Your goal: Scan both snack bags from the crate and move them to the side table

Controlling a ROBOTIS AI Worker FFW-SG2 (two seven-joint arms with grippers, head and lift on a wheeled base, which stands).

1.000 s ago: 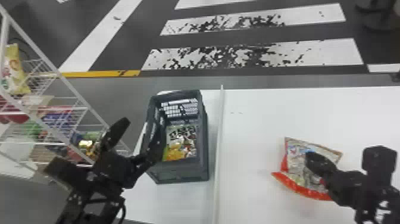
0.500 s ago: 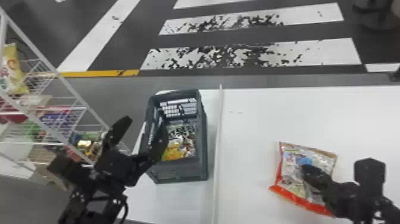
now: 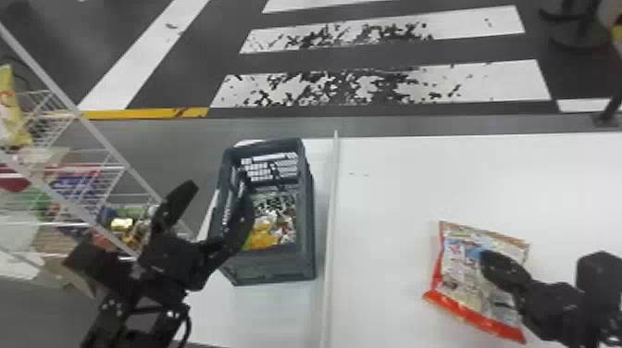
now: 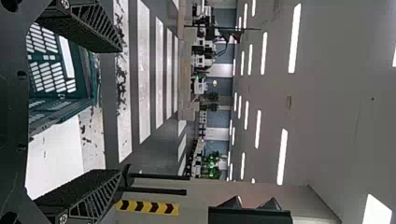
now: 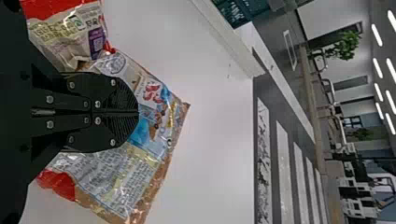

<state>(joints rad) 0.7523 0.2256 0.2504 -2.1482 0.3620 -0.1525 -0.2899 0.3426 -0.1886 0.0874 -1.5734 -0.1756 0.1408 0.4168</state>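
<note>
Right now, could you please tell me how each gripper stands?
Left gripper: open, empty.
Right gripper: shut over the snack bag; pinch can't be told.

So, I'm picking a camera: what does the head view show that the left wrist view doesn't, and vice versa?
Head view: the snack bag with the right hand over it, the wire shelf, and snacks inside the crate.
Left wrist view: ceiling lights and a black-and-yellow strip.
Both: the open left hand, crate, white table and striped floor.

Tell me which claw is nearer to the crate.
Left. The left claw is right at the crate, by its left side; the right claw is farther off, at the snack bag right of the crate.
</note>
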